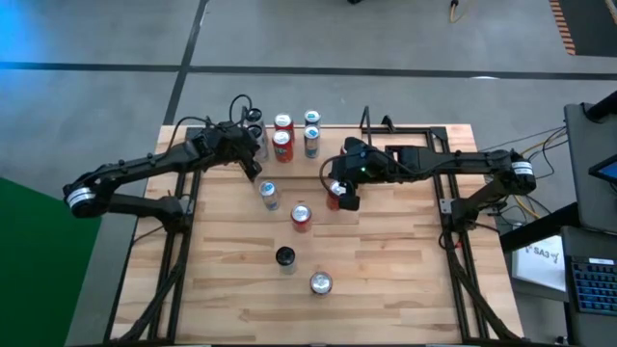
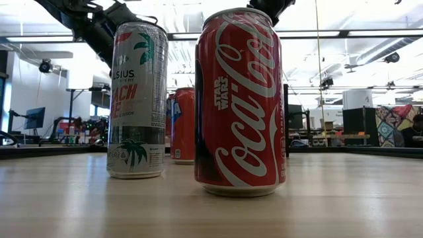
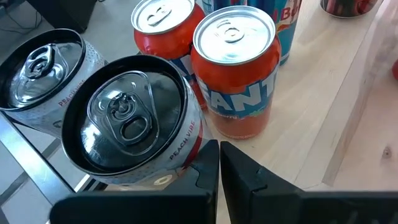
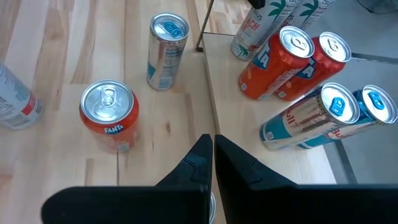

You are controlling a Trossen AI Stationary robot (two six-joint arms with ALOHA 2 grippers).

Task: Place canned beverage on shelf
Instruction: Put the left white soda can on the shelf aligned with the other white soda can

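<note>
The shelf [image 1: 333, 135] stands at the table's far edge. On its light wooden floor [image 4: 261, 134] are orange Fanta cans [image 3: 235, 74], blue cans [image 4: 323, 115] and white Celsius cans [image 3: 124, 124]. My left gripper [image 3: 219, 165] is shut, with its tips beside the nearest white can at the shelf's left end [image 1: 246, 149]. My right gripper [image 4: 211, 146] is shut and hangs in front of the shelf [image 1: 339, 188], above a red can [image 1: 334, 200] that it partly hides. More cans stand upright on the table: a Fanta [image 4: 107, 115], a slim blue one [image 4: 166, 50], a Coca-Cola [image 2: 239, 102] and a tall Celsius [image 2: 137, 99]. My left gripper's shut fingertips [image 3: 208, 155] stand right beside the upper side wall of the nearest white can, coming at it slanting down from the table's left. I cannot tell whether they touch it. The can stands upright on the shelf floor.
Black side frames [image 1: 448, 207] run along the table's left and right edges. A thin black upright rod [image 4: 202, 28] marks the shelf's front. Two cans near the front edge [image 1: 284, 256] [image 1: 320, 282] stand apart from both arms. Bare wood lies at the table's near left and near right.
</note>
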